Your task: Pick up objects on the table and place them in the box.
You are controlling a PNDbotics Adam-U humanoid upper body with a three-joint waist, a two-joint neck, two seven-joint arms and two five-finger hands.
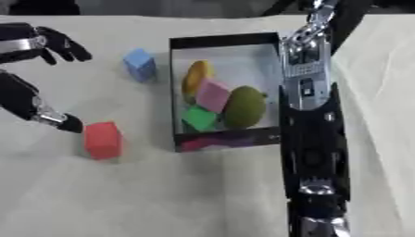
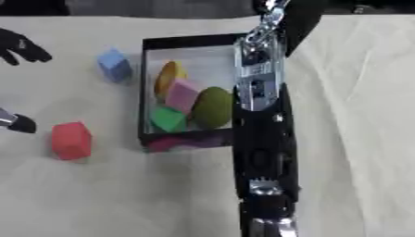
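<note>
A red cube [image 1: 103, 140] lies on the cloth left of the box, and a blue cube [image 1: 140, 65] lies further back beside the box's left wall. The black-walled box [image 1: 223, 41] holds an orange-yellow piece [image 1: 197, 76], a pink cube [image 1: 213, 95], a green cube [image 1: 198, 118] and an olive oval thing [image 1: 245, 107]. My left hand [image 1: 63, 45] is at the left edge, open, its fingers spread at the back and one dark fingertip [image 1: 65, 122] just left of the red cube, not touching it. My right arm [image 1: 312, 139] runs along the box's right side; its hand does not show.
A beige cloth [image 1: 203, 194] covers the table. Something magenta [image 1: 198, 143] shows at the box's near wall. The right arm hides the box's right wall. Open cloth lies in front of the box and to the arm's right.
</note>
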